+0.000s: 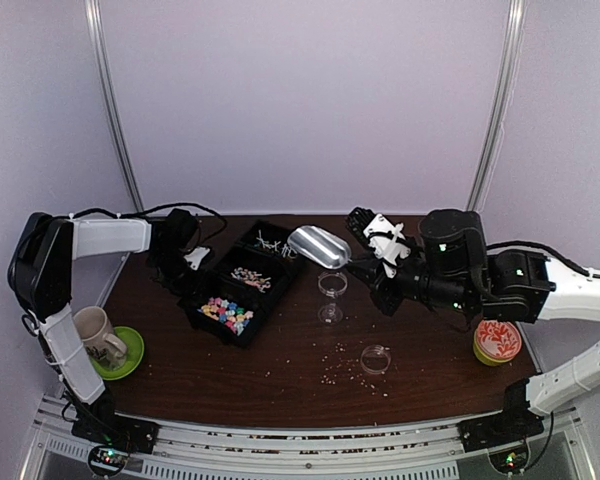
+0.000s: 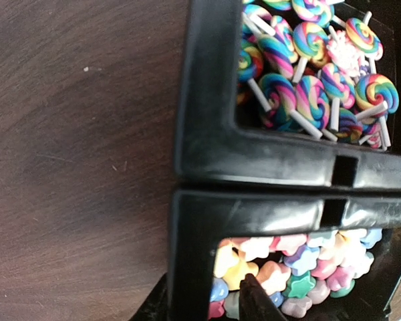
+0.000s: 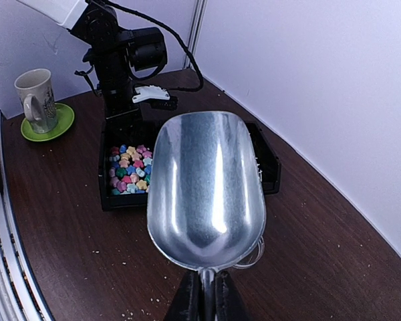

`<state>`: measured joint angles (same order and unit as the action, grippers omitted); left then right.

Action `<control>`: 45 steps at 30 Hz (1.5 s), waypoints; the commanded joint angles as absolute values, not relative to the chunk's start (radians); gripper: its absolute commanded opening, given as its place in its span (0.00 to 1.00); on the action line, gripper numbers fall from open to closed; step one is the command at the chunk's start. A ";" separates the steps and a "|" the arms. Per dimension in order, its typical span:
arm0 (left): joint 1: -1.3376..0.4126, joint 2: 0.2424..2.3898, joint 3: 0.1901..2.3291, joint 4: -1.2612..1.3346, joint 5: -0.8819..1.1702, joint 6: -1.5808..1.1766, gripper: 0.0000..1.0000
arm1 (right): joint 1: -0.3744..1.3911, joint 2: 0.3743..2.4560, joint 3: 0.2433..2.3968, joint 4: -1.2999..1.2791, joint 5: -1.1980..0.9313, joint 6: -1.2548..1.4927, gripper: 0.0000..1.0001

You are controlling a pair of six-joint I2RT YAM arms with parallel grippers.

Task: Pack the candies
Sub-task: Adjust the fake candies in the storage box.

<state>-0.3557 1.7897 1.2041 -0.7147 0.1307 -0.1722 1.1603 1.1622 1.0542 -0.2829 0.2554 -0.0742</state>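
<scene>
Item: candies, in three black bins (image 1: 215, 328) set in one slanting row left of centre on the worktop (image 1: 230, 385)

Views compared:
- Top view alone shows all three bins: star pieces (image 1: 227, 313) nearest, pink-and-white pieces (image 1: 250, 278) in the middle, white stick pieces (image 1: 270, 243) farthest
- Left wrist view shows the middle lot as rainbow swirl lollipops on white sticks, and the two nearer bins touching wall to wall
- Right wrist view shows only the star bin openly; the scoop (image 3: 207, 180) hides most of the rest

Tools:
- Left tool (image 1: 192, 262): at the left side of the bins. One of its fingers (image 2: 252, 299) is inside the star bin and the other outside its wall; cannot tell whether they pinch the wall
- Right tool (image 3: 206, 304): pressed together on the scoop handle, bowl up and held above the worktop

Count: 3 bins; 1 metal scoop; 1 stemmed glass (image 1: 331, 290) just right of the bins, its rim under the scoop's edge; 1 small clear dish (image 1: 375, 358); 1 mug (image 1: 98, 332) on a green saucer (image 1: 130, 350); 1 red-patterned cup (image 1: 497, 340). Candies too many to count

Edges and room: mug near the left edge, red-patterned cup near the right edge. Brown worktop strewn with crumbs (image 1: 340, 372) runs from the bins to the near edge
</scene>
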 commanded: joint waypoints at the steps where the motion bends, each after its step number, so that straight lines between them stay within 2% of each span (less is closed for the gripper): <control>1: -0.364 1.801 1.209 -0.684 0.145 -0.184 0.29 | 1.158 1.179 1.097 -0.290 0.231 -0.066 0.00; 14: -0.364 1.825 1.213 -0.683 0.153 -0.179 0.00 | 1.157 1.190 1.119 -0.322 0.206 -0.072 0.00; 25: -0.364 1.838 1.198 -0.651 0.234 -0.187 0.00 | 1.159 1.194 1.135 -0.339 0.195 -0.081 0.00; 38: -0.364 1.734 1.124 -0.478 0.532 -0.218 0.00 | 1.158 1.208 1.206 -0.426 0.198 -0.082 0.00; 45: -0.357 1.714 1.096 -0.404 0.614 -0.275 0.00 | 1.158 1.205 1.218 -0.437 0.199 -0.081 0.00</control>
<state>-0.3592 1.7782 1.0992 -0.5800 0.4496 -0.2398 1.1603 1.2167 1.1763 -0.4305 0.1978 -0.0799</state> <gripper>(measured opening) 0.085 0.063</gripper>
